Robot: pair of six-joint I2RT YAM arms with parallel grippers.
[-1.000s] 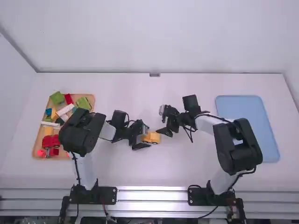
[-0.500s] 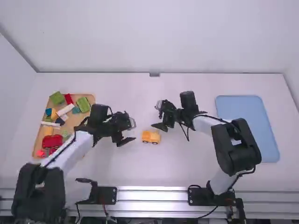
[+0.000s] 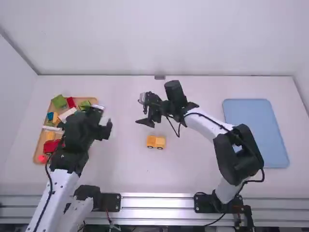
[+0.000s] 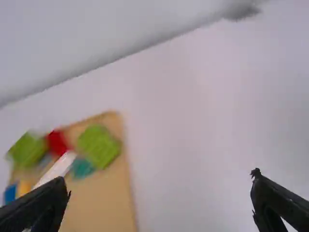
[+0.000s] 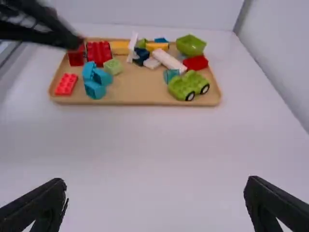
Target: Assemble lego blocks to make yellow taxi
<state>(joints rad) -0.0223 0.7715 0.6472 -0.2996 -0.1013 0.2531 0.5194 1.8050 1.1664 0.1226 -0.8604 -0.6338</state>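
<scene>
A small yellow car (image 3: pixel 156 141) stands on its black wheels on the middle of the table, with no gripper touching it. My left gripper (image 3: pixel 105 122) is open just right of the wooden tray (image 3: pixel 36 152), left of the car; its parted fingers (image 4: pixel 43 205) hold nothing. Above and slightly left of the car is my right gripper (image 3: pixel 143 112). In the right wrist view this gripper (image 5: pixel 155 188) stands open over bare table. Part of the left gripper (image 5: pixel 58 34) crosses that view's upper left corner.
The wooden tray (image 5: pixel 145 96) holds a green wheeled base (image 5: pixel 189 86), red bricks (image 5: pixel 99 52), teal pieces (image 5: pixel 95 79) and several other blocks. A blue tray (image 3: pixel 256 130) lies at the table's right side. The back wall borders the table's far edge.
My left gripper has come off the yellow car and swung left to beside the wooden tray. My right gripper has shifted left, up and toward the back wall. The car has stayed in place.
</scene>
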